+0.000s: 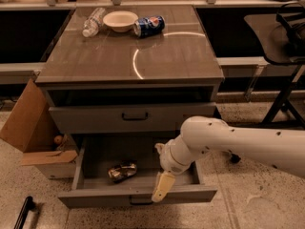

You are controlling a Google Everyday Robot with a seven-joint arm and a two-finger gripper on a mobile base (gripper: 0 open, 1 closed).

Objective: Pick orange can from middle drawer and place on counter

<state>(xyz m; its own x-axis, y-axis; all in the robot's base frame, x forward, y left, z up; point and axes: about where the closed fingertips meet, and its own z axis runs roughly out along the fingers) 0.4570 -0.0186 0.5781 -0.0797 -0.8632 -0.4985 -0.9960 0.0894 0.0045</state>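
Note:
The orange can (122, 171) lies on its side in the open middle drawer (95, 156), left of centre on the drawer floor. My gripper (162, 187) hangs from the white arm (228, 142) over the drawer's front edge, to the right of the can and apart from it, holding nothing. The counter (167, 56) is the glossy cabinet top above, with a curved light reflection.
On the counter's far edge lie a blue Pepsi can (148, 26), a white bowl (120, 20) and a plastic bottle (93, 22). A closed taller drawer front (133, 117) sits above the open one. A cardboard box (28, 128) stands at the left, a chair (286, 42) at the right.

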